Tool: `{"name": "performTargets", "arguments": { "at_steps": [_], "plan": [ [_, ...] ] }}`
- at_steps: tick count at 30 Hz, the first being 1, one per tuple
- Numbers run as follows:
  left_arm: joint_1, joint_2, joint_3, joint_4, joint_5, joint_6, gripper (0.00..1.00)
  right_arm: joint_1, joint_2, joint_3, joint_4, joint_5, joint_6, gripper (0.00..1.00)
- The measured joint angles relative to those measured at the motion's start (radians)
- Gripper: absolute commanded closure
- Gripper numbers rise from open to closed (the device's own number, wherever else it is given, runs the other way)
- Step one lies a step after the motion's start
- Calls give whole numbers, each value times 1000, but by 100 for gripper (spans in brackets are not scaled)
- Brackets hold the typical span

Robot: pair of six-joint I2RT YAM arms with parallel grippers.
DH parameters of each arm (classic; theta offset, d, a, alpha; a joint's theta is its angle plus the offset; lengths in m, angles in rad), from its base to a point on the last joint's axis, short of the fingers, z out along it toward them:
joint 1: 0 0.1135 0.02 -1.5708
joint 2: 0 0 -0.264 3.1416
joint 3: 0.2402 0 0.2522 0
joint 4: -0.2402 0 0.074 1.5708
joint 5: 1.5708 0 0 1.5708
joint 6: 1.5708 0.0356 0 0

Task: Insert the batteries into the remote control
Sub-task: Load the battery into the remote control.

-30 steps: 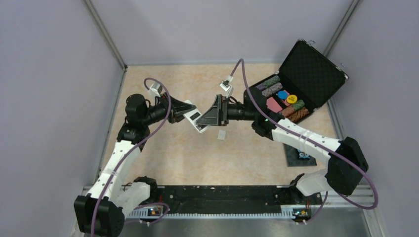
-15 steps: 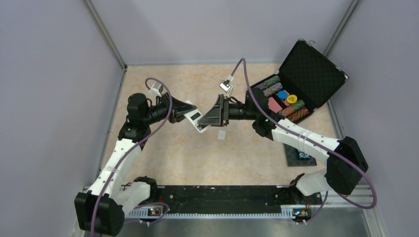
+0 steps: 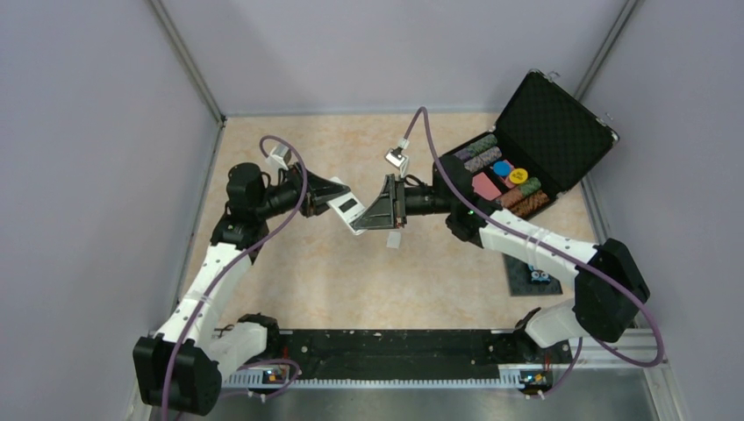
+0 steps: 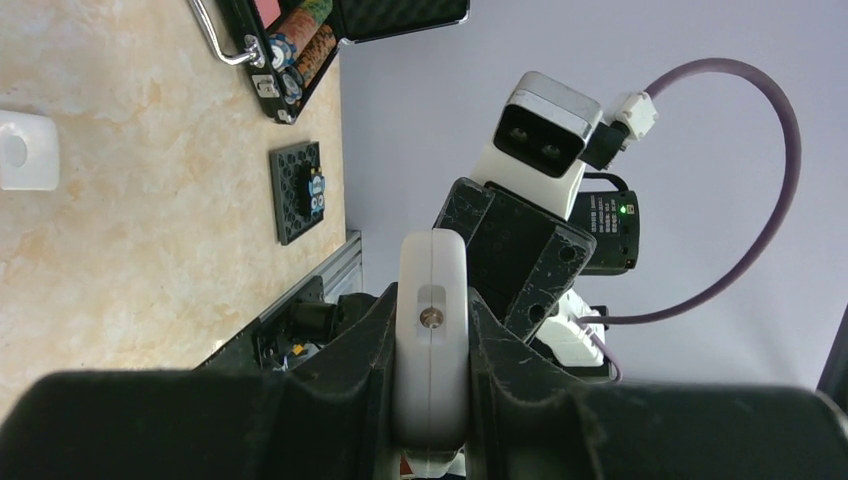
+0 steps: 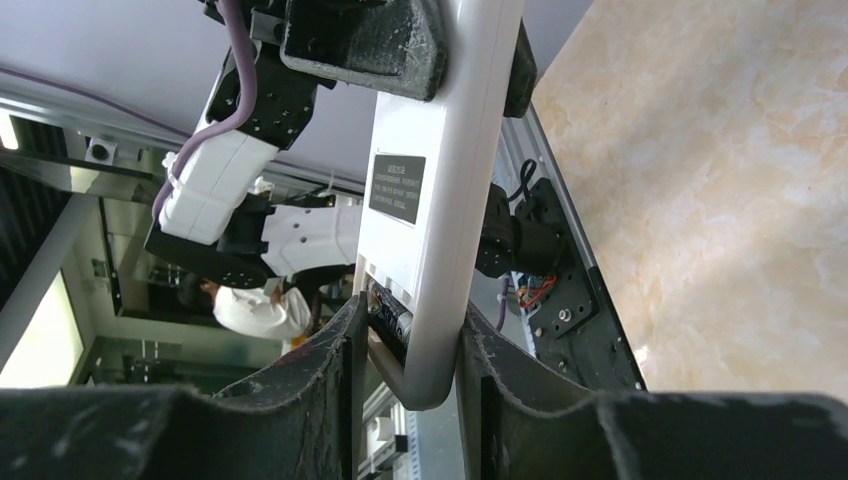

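The white remote control (image 3: 349,209) is held in the air between both arms, its plain back with a dark label facing up. My left gripper (image 3: 336,198) is shut on its far-left end; in the left wrist view the remote (image 4: 432,330) sits edge-on between the fingers of that gripper (image 4: 432,300). My right gripper (image 3: 362,224) is closed around the other end. In the right wrist view the remote (image 5: 440,180) shows an open compartment with a dark battery (image 5: 390,325) in it, and one finger of the right gripper (image 5: 410,325) rests against that battery. A second battery cannot be made out.
A small white cover piece (image 3: 395,239) lies on the table under the remote, also in the left wrist view (image 4: 25,150). An open black case (image 3: 561,123) with coloured chips stands at the back right. A blue gadget on a black pad (image 3: 532,274) lies by the right arm.
My right gripper has shifted slightly toward the front. My left grip is unchanged; my right gripper has closed from wide open.
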Motion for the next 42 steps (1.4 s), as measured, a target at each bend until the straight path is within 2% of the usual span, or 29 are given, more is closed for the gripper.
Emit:
{"name": "performTargets", "arguments": {
  "at_steps": [4, 6, 8, 13, 16, 20, 25, 32, 42],
  "plan": [
    [0, 0, 5, 7, 2, 8, 100, -6, 5, 0, 2, -10, 8, 82],
    [0, 0, 5, 7, 2, 11, 100, -10, 8, 0, 6, -16, 15, 80],
    [0, 0, 5, 7, 2, 16, 100, -12, 12, 0, 10, -21, 23, 71],
    [0, 0, 5, 7, -8, 22, 100, -18, 15, 0, 32, -32, 39, 30],
    [0, 0, 5, 10, -17, 27, 100, -19, 14, 0, 40, -30, 40, 26],
    [0, -5, 5, 19, -21, 50, 100, -26, -6, 1, 32, -13, 34, 33],
    [0, -19, 5, 34, -21, 76, 100, -32, -42, 2, -2, 23, 3, 50],
    [0, -25, 5, 38, -20, 92, 100, -32, -47, 2, -61, 74, -29, 60],
    [0, -31, 5, 40, -16, 105, 100, -33, -41, 11, -89, 98, -28, 86]
  ]
}}
